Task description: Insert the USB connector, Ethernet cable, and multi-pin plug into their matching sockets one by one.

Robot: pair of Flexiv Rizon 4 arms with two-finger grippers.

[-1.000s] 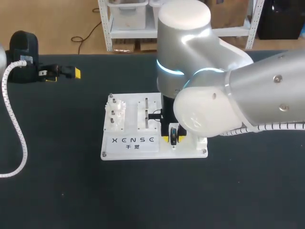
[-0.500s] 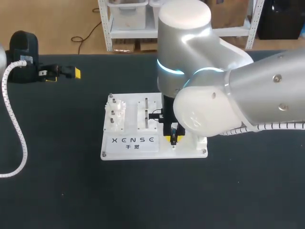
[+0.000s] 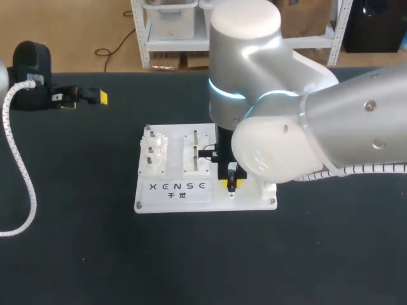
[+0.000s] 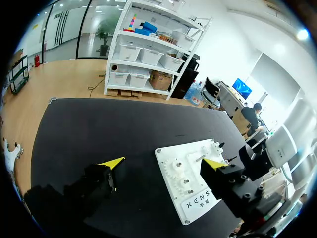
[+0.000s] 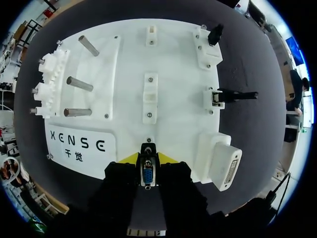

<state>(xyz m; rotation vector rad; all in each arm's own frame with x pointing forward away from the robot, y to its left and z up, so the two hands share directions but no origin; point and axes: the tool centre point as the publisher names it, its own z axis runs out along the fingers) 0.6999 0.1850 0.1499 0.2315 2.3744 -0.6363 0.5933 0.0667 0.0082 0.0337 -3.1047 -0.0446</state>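
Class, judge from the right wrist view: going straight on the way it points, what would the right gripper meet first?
Probably the plug's small white holder on the board: the right gripper, shut on the multi-pin plug, points down at it; the multi-pin socket stands off to one side. Depth is unclear.

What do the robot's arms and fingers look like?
The right arm is a chunky silver-grey tube with round joints, a white cap, a glowing blue-green ring and a thin ribbed cable. Only a grey sliver of the left arm shows, trailing a long white ribbed hose. The left gripper and right gripper are black, and their fingers have bright yellow tips.
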